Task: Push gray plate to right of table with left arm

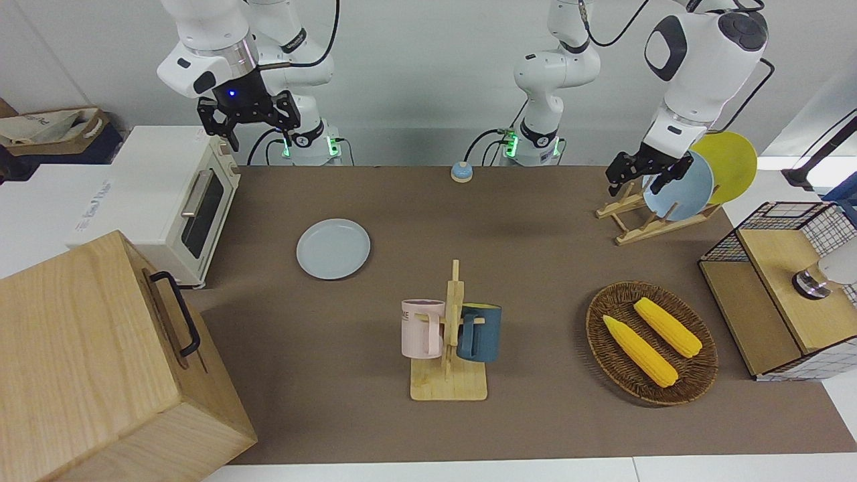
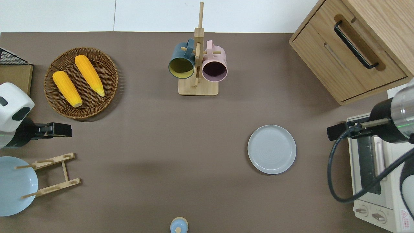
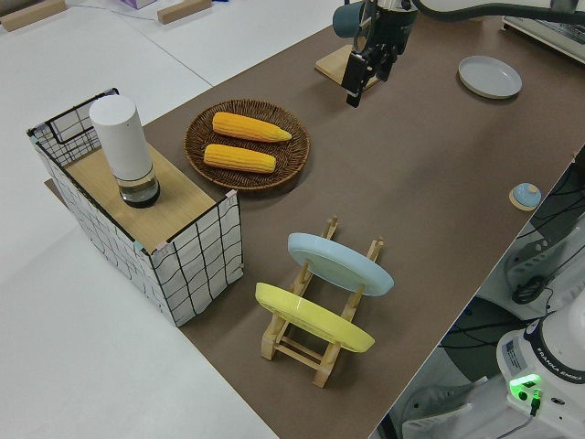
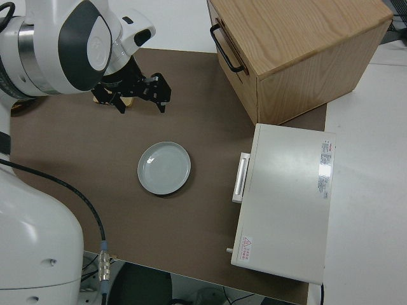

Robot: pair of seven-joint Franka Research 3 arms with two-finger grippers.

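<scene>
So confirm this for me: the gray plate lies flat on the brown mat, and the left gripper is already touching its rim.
Not quite. The gray plate does lie flat on the brown mat, but the left gripper is not touching it. The overhead view shows it over the table near the wicker basket, well apart from the plate.

Left gripper (image 2: 59,129) in the air over bare worktop (image 2: 155,145), between basket (image 2: 110,69) and rack (image 2: 51,174). Plate (image 2: 271,149) well apart, toward right arm's end, beside oven (image 2: 375,181).
</scene>
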